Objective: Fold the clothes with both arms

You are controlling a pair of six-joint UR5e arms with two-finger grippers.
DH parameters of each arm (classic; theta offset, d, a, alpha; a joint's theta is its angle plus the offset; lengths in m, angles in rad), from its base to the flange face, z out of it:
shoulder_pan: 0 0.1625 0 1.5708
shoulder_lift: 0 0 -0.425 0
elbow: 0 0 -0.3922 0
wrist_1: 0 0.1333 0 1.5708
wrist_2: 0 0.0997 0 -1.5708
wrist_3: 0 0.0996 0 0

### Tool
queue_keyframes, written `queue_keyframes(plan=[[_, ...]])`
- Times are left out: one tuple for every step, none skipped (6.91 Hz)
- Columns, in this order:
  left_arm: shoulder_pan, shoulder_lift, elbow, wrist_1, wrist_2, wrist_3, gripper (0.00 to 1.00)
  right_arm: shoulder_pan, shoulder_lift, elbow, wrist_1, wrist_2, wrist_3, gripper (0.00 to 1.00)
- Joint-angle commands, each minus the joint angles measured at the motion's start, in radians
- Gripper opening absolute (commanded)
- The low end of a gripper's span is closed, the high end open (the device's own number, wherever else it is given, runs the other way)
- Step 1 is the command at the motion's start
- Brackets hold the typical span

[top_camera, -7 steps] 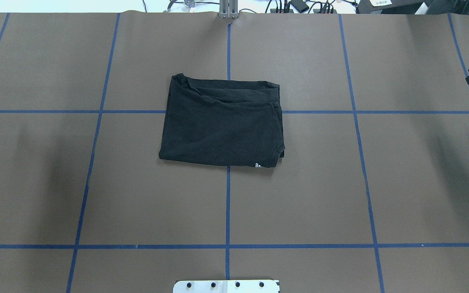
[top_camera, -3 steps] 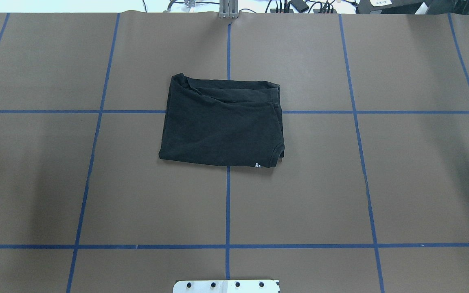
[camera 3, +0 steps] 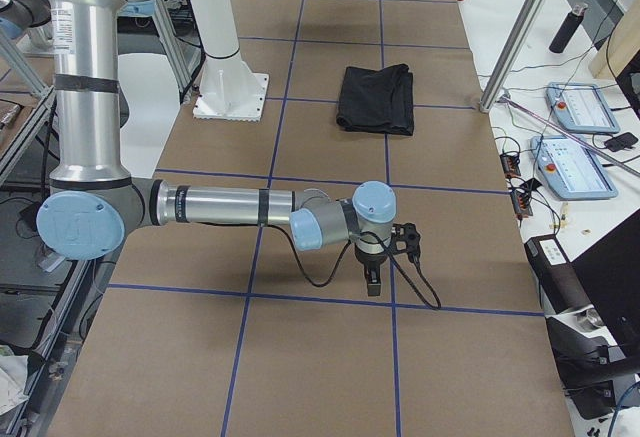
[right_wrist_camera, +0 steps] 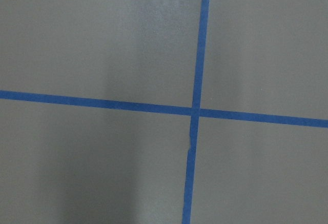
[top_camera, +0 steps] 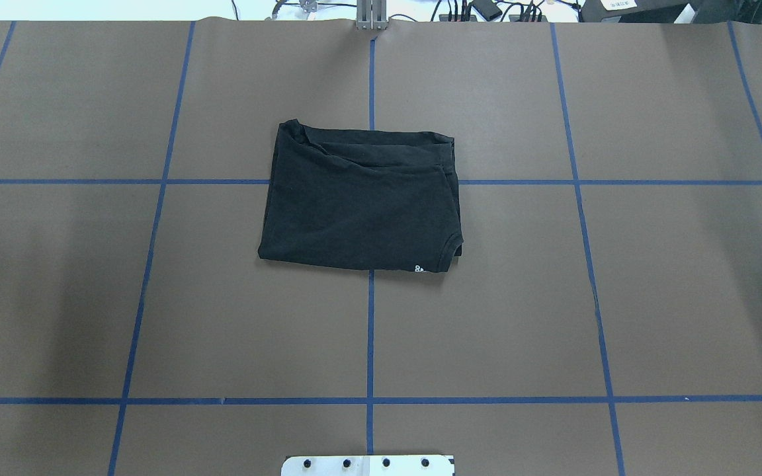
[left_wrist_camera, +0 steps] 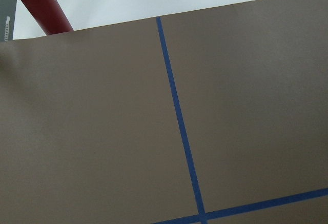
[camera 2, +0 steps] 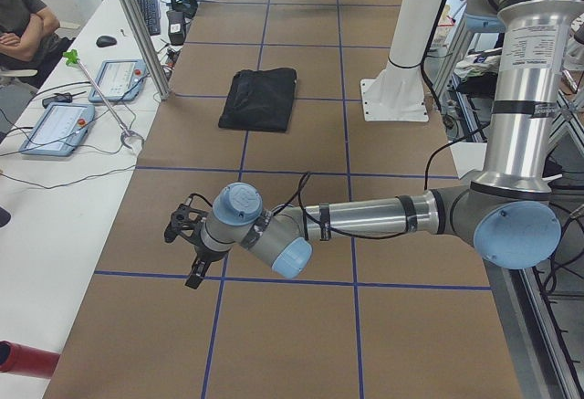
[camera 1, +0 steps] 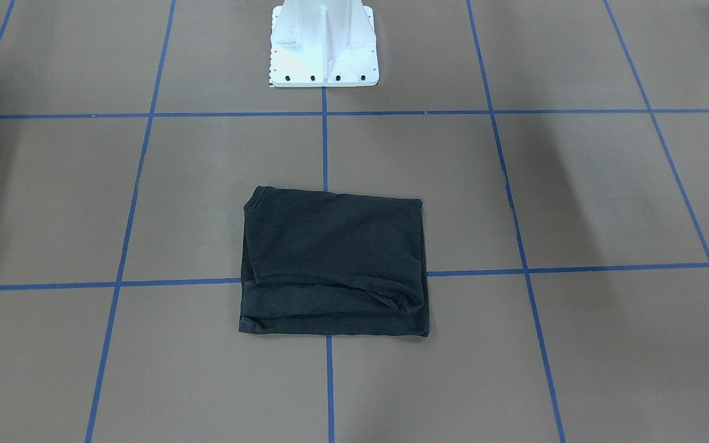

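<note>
Appears to be the closing step, with the T-shirt (top_camera: pixel 360 201) folded into a compact rectangle at the middle of the worktop (top_camera: pixel 553 297), held by nothing. Well apart from it, left hand (camera 2: pixel 190 267) and right hand (camera 3: pixel 374 282) low over opposite ends. Cannot tell whether wide or narrow. Probably calls for no further fold, at most tidying the rumpled far edge.

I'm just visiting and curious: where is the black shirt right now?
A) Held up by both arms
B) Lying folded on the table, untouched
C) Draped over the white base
B: the shirt lies folded on the table, with the left arm and right arm far from it.
</note>
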Motion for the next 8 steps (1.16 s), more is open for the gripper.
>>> queue_keyframes(plan=[[0.036,-0.002,-0.049,0.181,0.014,0.095,1.0,0.013,-0.006,-0.004,-0.011,0.004,0.0,1.0],[0.028,-0.003,-0.081,0.31,0.014,0.187,1.0,0.018,-0.012,-0.004,-0.016,0.007,0.001,1.0],[0.025,-0.003,-0.116,0.434,0.017,0.272,1.0,0.02,-0.015,-0.005,-0.017,0.009,0.001,1.0],[0.019,0.0,-0.153,0.485,0.034,0.311,1.0,0.02,-0.02,-0.008,-0.017,0.022,0.001,1.0],[0.011,0.013,-0.188,0.504,0.032,0.315,1.0,0.02,-0.029,-0.008,-0.017,0.045,0.001,1.0],[0.01,0.018,-0.219,0.586,0.025,0.316,1.0,0.03,-0.043,-0.008,-0.017,0.088,0.001,1.0],[0.008,0.017,-0.225,0.666,0.013,0.316,1.0,0.044,-0.061,-0.007,-0.017,0.134,0.001,1.0],[0.007,0.024,-0.219,0.687,-0.059,0.315,1.0,0.05,-0.079,-0.005,-0.017,0.148,0.001,1.0]])
